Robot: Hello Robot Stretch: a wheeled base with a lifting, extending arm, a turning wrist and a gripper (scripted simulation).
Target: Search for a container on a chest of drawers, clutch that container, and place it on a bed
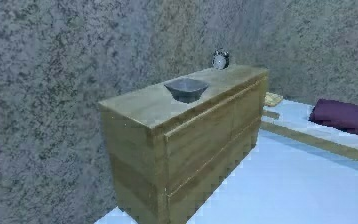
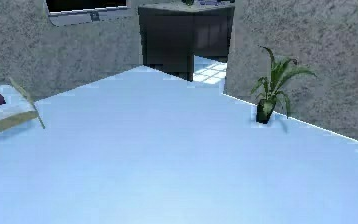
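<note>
Container [image 1: 187, 89]: a dark shallow bowl, upright on top of the wooden chest of drawers [image 1: 192, 145], roughly mid-top and closer to the front edge than to the wall. Position relative to the jaws: can't tell. Jaws state, released or grasping: can't tell either.

Small round grey object [image 1: 220, 60] at the back of the same top, near the wall, well apart from the bowl. It looks like a clock, but it's too small to confirm. The chest's lower end is cut by the forward view's bottom edge, and the drawer fronts read only as faint seams.

Bed [image 1: 295, 116] is at the forward view's right, just beyond the chest and low to the floor, and is cut off by the right edge. Purple pillow [image 1: 339, 114] lies on it. A pale flat item [image 1: 273, 99] at the head end is hard to make out.

In the arm side view, the bed corner pokes in at the left edge with a sliver of the purple pillow. Open pale blue floor [image 2: 177, 160] takes up the middle. A potted plant [image 2: 272, 95] stands against the right wall, and a dark cabinet [image 2: 182, 45] stands at top centre. Items on the cabinet are clipped by the top edge.
</note>
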